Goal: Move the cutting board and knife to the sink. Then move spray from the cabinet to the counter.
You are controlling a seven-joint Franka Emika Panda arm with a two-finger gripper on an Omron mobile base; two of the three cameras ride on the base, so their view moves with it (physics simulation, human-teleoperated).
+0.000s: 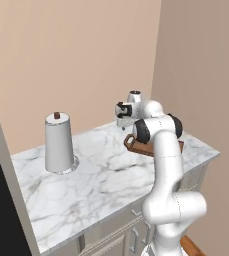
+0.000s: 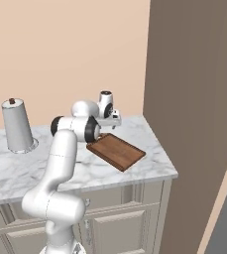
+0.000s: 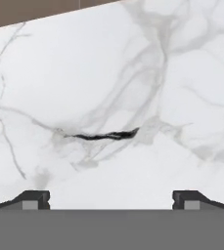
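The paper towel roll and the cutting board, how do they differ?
The paper towel roll is white; the cutting board is dark reddish-brown wood. The roll stands upright on a holder; the board lies flat. The roll sits at the counter's left end, the board at its right, by the arm. Both rest on the marble counter.

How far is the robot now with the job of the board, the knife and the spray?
Nothing looks done yet. The cutting board lies on the counter near its right end, not at a sink. In hand: the gripper hangs open and empty over bare marble beside the board. I cannot make out the knife, the spray or a sink here. Left: both moves to the sink, then the spray.
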